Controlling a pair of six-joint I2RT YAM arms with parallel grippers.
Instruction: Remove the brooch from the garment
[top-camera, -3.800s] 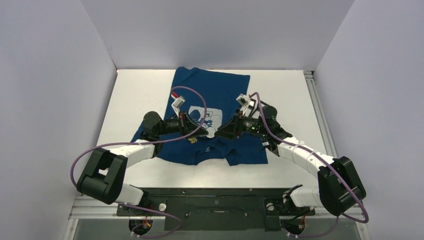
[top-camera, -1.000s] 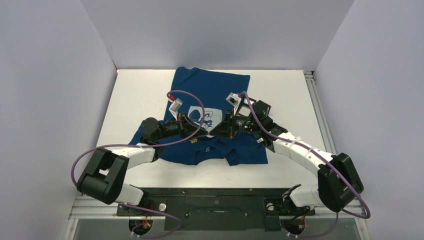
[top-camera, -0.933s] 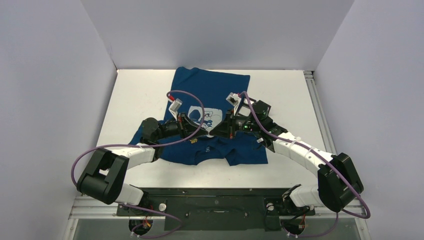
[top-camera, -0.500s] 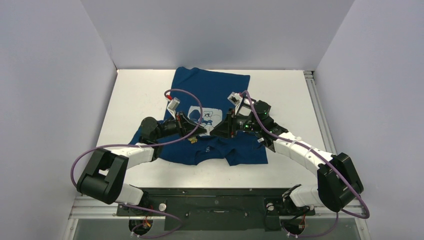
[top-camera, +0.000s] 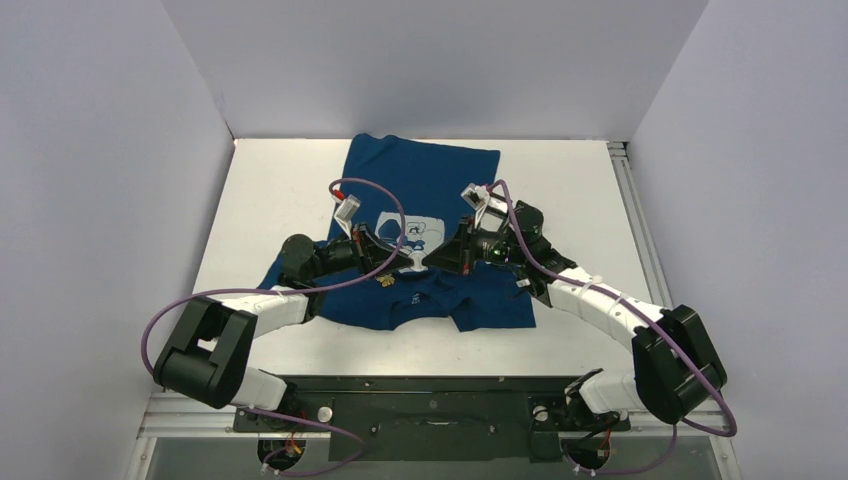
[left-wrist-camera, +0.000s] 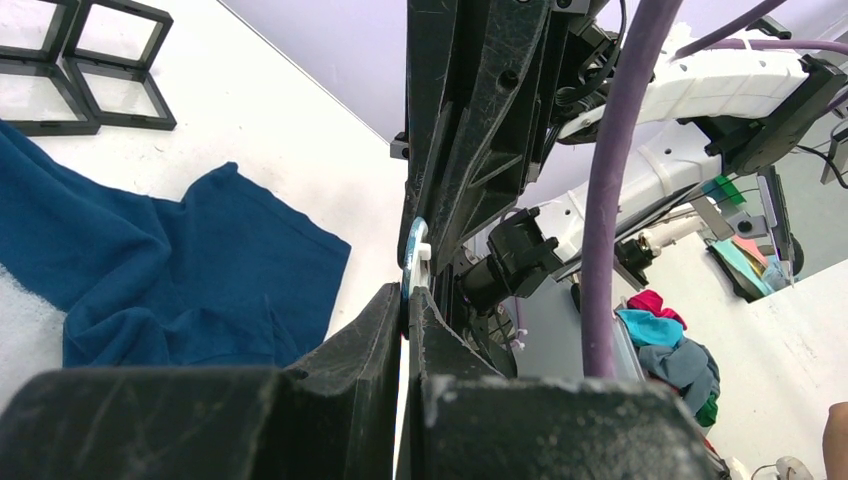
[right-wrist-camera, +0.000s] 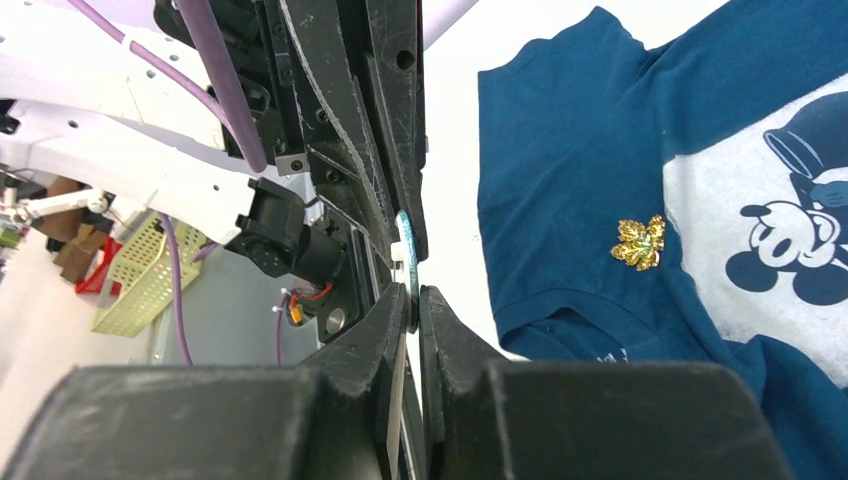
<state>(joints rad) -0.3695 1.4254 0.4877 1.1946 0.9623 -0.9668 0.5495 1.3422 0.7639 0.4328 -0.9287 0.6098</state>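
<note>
The garment (top-camera: 420, 175), a dark blue T-shirt with a pale mouse print, lies flat on the white table. The brooch (top-camera: 386, 281), a small gold leaf, sits on the fabric at the print's near left corner and also shows in the right wrist view (right-wrist-camera: 638, 243). My left gripper (top-camera: 414, 262) and right gripper (top-camera: 429, 262) meet tip to tip over the print. Both are shut on a small thin pale-blue and white disc (left-wrist-camera: 412, 262), pinched from opposite sides. That disc (right-wrist-camera: 404, 250) stands apart from the brooch.
The shirt's near hem and sleeve (left-wrist-camera: 150, 270) bunch up below the grippers. Black square frames (left-wrist-camera: 80, 60) lie on the table (top-camera: 270, 200) beyond the cloth. Purple cables loop over both wrists. A metal rail (top-camera: 628, 200) runs along the right edge, and walls close in three sides.
The right wrist has shifted slightly to the right and the left wrist slightly up and left. Their tips stay together over the print. The brooch has not moved.
</note>
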